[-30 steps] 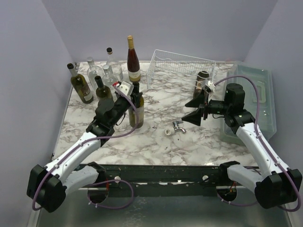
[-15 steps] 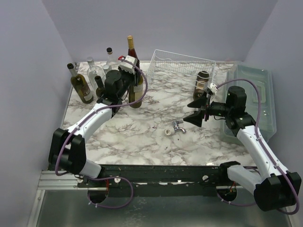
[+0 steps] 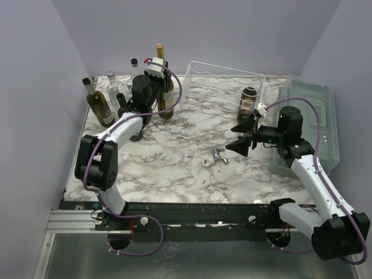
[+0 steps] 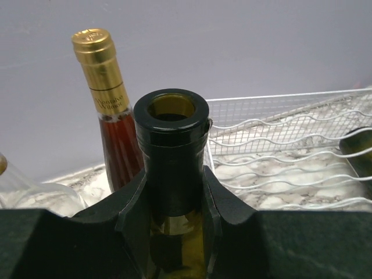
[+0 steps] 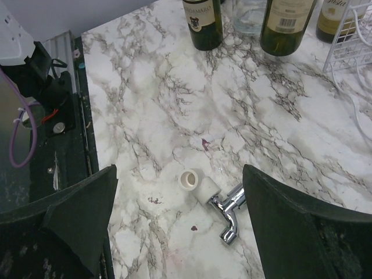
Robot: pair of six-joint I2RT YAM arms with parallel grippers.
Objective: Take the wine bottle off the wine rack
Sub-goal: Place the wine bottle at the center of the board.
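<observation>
Left gripper [image 4: 174, 200] is clamped tight on the neck of the wine bottle [image 4: 171, 133], one black finger on each side just below the collar. The bottle is bolt upright: long axis vertical, open mouth pointing straight up, no cork in it. From above it is at the back of the table [image 3: 174, 168], just off the left end of the rack [image 3: 224, 81] and outside the wire. The right wrist view shows bottle bases resting on the marble there, though I can't say for sure which one is the held bottle.

Right behind it stands a gold-capped bottle [image 4: 107, 93], also upright, with reddish liquid in its neck. More bottles [image 3: 110, 102] cluster to the left, all standing.

The rack is beside the bottle on the right in the left wrist view, white wavy cradles running across it. Another bottle [image 3: 249, 97] is at the rack's far right end; which way it points is hard to read.

Over on the other side, the right gripper [image 3: 230, 138] hangs above the marble with its fingers spread wide, nothing between them. Below it lie a chrome tap [image 3: 218, 156] and a small white fitting [image 3: 206, 163], touching each other. The open bin [image 3: 314, 110] is by the right arm at the table's right edge.
</observation>
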